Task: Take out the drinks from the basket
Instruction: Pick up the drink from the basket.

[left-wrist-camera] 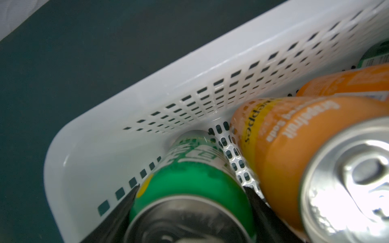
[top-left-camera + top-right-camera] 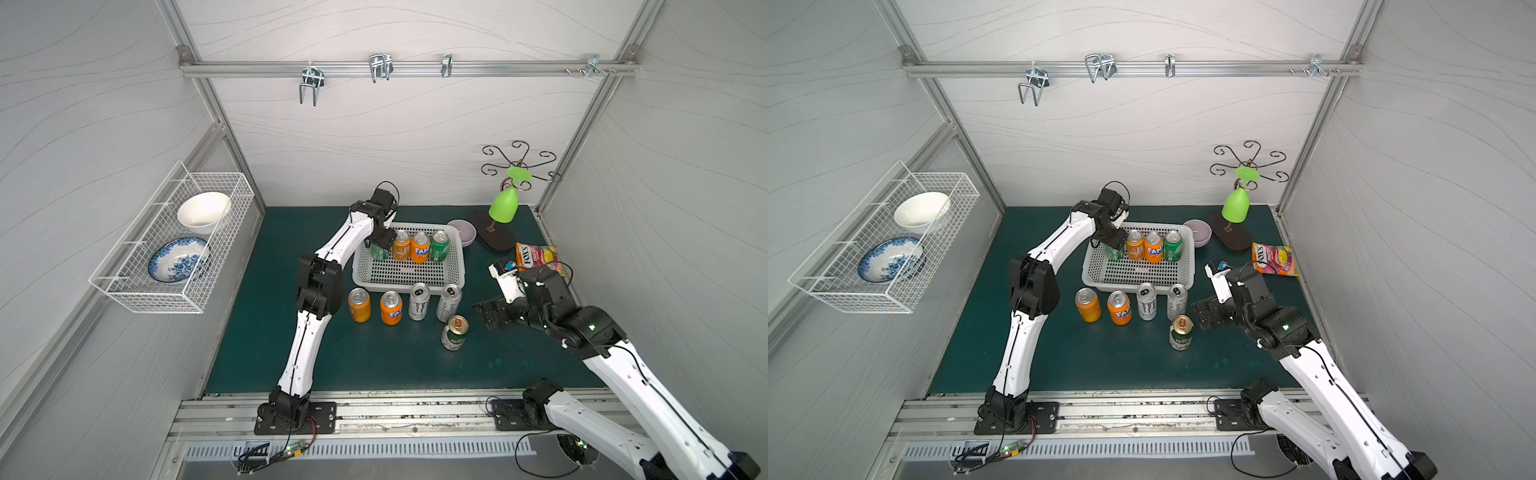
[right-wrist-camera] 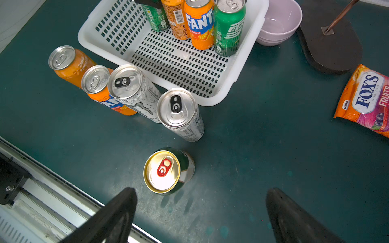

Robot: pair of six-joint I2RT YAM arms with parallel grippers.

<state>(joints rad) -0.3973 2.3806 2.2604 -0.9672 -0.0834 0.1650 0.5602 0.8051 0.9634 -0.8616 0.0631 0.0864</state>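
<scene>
The white perforated basket [image 2: 407, 288] stands on the green mat with several drinks upright along its far wall. My left gripper [image 1: 192, 187] reaches into the far left corner and is shut on a bright green can [image 1: 189, 168], one black finger on each side. Next to it stand an orange can [image 2: 401, 245], a Fanta can [image 2: 420, 248] and another green can [image 2: 439, 246]. In front of the basket stand two orange cans [image 2: 359, 305], two Monster cans [image 2: 419, 301] and a gold-topped dark green can [image 3: 166, 170]. My right gripper [image 3: 201, 193] hovers open beside that can.
A lilac bowl [image 2: 464, 232] touches the basket's far right corner. A Fox's candy bag [image 2: 538, 257] lies at the right wall. A green glass [image 2: 503, 205] hangs on a wire stand with a dark base [image 2: 492, 239]. A wire rack [image 2: 174, 245] with bowls hangs on the left wall.
</scene>
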